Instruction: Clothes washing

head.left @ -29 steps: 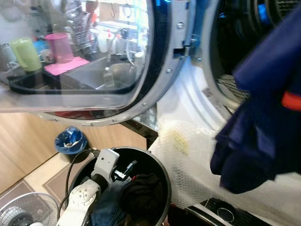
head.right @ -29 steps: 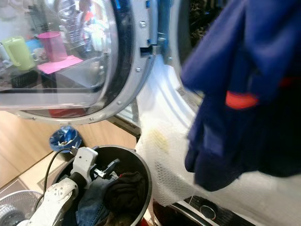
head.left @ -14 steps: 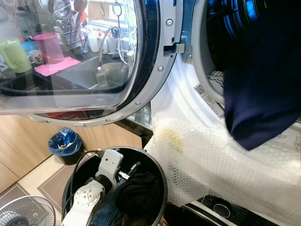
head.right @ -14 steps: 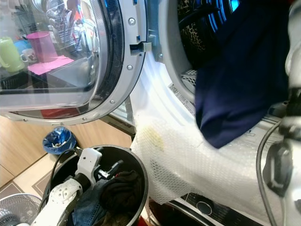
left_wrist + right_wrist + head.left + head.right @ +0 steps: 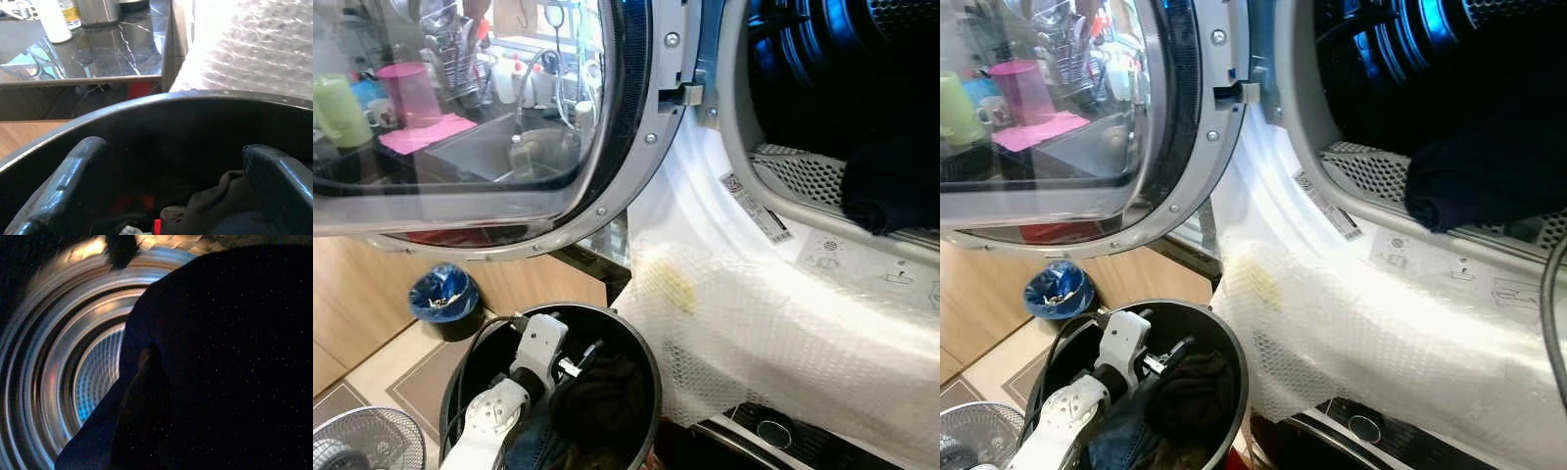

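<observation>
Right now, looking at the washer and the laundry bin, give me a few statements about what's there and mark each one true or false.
1. The washing machine door stands open. True.
2. A dark navy garment lies at the mouth of the drum. True.
3. The black laundry bin on the floor is empty. False: dark clothes are still inside it.
4. The left tool is up inside the drum. False: it is down in the bin, fingers apart above the clothes.
5. Bubble wrap covers the front of the machine below the opening. True.
6. A red bucket sits on the floor beside the bin. False: it is a small blue waste bin.
</observation>
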`<state>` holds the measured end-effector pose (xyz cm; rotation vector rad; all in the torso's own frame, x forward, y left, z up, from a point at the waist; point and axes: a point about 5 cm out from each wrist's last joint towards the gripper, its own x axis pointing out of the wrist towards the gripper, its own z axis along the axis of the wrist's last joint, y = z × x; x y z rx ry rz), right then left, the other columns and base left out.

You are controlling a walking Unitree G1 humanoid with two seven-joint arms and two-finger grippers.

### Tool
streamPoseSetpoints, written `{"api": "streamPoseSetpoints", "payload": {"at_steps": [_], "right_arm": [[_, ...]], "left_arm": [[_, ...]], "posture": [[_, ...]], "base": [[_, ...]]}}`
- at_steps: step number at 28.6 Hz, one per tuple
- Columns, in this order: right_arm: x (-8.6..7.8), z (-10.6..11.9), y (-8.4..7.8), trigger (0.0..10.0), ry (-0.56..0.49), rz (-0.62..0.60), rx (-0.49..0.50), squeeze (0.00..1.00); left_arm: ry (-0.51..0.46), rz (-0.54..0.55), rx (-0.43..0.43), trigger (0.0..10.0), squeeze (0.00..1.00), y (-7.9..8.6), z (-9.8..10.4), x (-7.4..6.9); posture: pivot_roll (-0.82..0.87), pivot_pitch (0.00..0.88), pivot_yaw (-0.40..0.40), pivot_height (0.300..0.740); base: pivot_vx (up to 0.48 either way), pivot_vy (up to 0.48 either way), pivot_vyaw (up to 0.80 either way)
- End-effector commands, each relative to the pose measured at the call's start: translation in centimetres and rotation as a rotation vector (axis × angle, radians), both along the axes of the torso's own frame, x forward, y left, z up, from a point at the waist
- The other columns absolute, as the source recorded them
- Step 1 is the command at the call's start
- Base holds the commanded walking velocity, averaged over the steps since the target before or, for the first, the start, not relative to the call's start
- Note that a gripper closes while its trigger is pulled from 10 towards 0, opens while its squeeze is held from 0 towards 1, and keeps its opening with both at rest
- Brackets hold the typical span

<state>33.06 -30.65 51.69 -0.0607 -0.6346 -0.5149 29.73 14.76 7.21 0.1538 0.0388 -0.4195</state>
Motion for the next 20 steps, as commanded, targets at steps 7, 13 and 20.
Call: {"api": "streamPoseSetpoints", "payload": {"at_steps": [7, 13, 20], "right_arm": [[4.4, -8.5, 0.2, 10.0, 0.397, 0.0, -0.013, 0.0], [4.2, -10.4, -1.4, 10.0, 0.428, -0.044, 0.127, 1.0], [3.8, -10.0, -1.9, 10.0, 0.344, -0.036, 0.285, 1.0]], "left_arm": [[0.018, -0.037, 0.026, 10.0, 0.0, -0.2, -0.2, -0.3], [0.026, -0.044, 0.03, 10.0, 0.0, -0.2, -0.2, -0.3], [0.036, -0.056, 0.031, 10.0, 0.0, -0.3, -0.4, -0.5]], "posture": [[0.02, 0.069, 0.05, 0.74], [0.03, 0.071, 0.056, 0.74], [0.02, 0.071, 0.063, 0.74]], "base": [[0.0, 0.0, 0.0], [0.0, 0.0, 0.0], [0.0, 0.0, 0.0]]}}
